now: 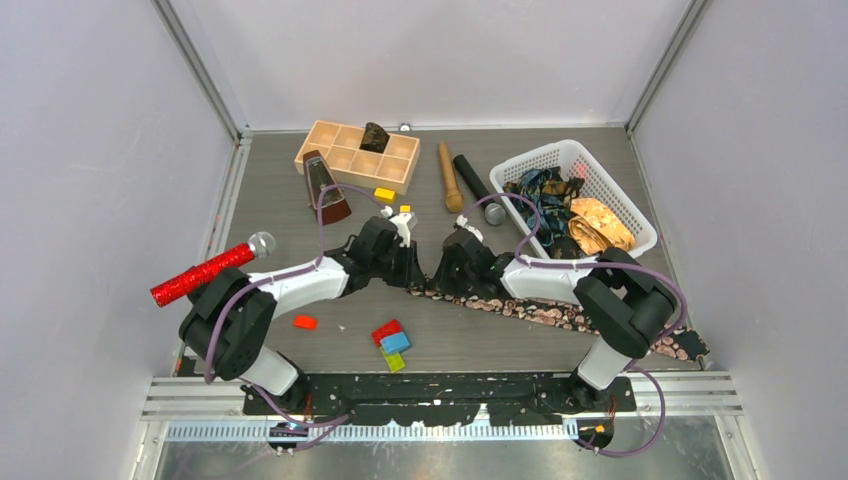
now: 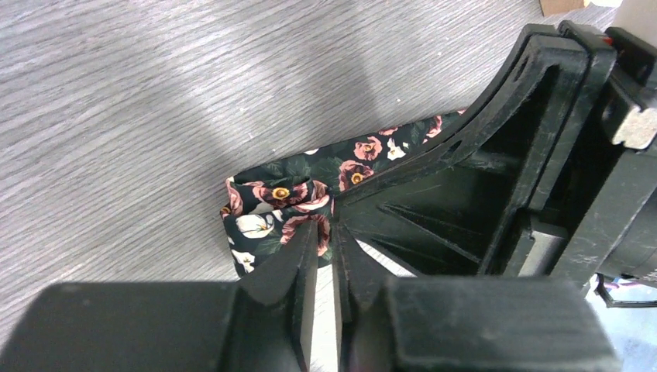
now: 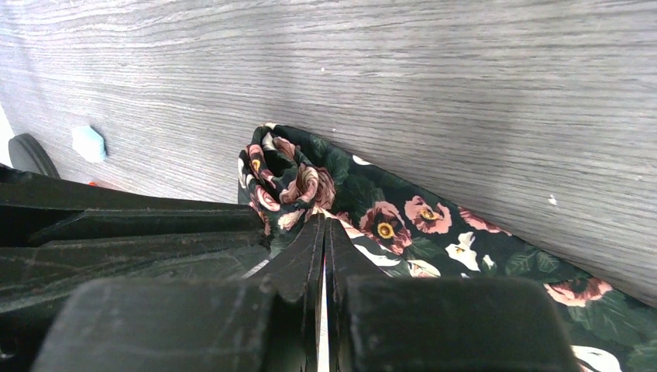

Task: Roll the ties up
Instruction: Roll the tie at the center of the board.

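Note:
A black tie (image 1: 540, 310) with pink flowers lies slanted across the table, from the centre to the near right. Its left end is folded into a small roll (image 2: 271, 194) (image 3: 287, 174). Both grippers meet at that roll. My left gripper (image 1: 415, 277) (image 2: 325, 226) has its jaws a narrow slit apart, with its tips against the roll's fabric. My right gripper (image 1: 434, 282) (image 3: 324, 221) is shut, its tips pinching the tie just behind the roll. A blue-teal tie (image 1: 545, 195) and a golden tie (image 1: 600, 225) lie in the white basket (image 1: 640, 215).
At the back left a wooden tray (image 1: 345, 160) holds a dark brown roll (image 1: 375, 137). A red glittery microphone (image 1: 200, 275) lies at the left. A wooden microphone (image 1: 450, 175) and a black one (image 1: 478, 185) lie behind the grippers. Small coloured blocks (image 1: 390, 340) sit near the front.

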Controlling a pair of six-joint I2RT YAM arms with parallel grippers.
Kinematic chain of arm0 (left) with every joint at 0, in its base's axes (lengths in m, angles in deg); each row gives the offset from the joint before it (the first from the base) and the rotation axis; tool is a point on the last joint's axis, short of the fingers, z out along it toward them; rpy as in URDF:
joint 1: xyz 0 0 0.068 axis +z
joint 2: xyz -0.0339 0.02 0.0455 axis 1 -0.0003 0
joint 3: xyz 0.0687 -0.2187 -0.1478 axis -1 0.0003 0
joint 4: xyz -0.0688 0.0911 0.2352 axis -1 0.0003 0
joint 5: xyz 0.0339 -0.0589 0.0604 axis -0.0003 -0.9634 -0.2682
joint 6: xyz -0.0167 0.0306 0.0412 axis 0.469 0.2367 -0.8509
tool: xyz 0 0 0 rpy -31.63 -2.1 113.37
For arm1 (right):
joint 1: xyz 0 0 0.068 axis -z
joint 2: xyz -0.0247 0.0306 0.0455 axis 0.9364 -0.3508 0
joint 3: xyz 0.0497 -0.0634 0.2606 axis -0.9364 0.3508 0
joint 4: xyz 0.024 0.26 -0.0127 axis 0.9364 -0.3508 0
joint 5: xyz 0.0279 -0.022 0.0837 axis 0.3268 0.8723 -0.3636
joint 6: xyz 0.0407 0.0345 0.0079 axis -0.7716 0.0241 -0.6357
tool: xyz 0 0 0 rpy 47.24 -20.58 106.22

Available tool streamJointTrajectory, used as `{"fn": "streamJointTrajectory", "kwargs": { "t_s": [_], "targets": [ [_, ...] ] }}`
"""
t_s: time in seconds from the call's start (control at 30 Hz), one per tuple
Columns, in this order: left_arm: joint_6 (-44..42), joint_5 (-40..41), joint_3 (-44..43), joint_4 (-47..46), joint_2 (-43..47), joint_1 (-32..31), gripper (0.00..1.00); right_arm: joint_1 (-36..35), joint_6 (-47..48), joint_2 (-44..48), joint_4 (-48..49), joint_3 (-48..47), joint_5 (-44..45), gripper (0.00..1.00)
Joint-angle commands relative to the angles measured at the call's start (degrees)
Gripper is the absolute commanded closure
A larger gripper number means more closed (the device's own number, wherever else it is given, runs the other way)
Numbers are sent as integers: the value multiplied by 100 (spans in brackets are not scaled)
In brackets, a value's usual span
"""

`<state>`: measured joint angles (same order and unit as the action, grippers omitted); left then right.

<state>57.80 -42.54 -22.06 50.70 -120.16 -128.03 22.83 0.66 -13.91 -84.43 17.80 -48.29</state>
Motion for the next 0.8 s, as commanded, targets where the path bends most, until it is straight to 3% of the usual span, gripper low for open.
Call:
{"fn": "streamJointTrajectory", "kwargs": {
  "t_s": [0.0, 0.17, 0.77],
  "targets": [
    [3, -56, -73, -168, 68, -14, 91, 31, 54, 403, -199, -138, 391, 94],
    [58, -89, -42, -257, 28, -12, 100, 31, 140, 577, -423, -170, 558, 94],
    [197, -283, 157, -700, -346, -11, 100, 31, 99, 666, -117, -115, 303, 94]
  ]
}}
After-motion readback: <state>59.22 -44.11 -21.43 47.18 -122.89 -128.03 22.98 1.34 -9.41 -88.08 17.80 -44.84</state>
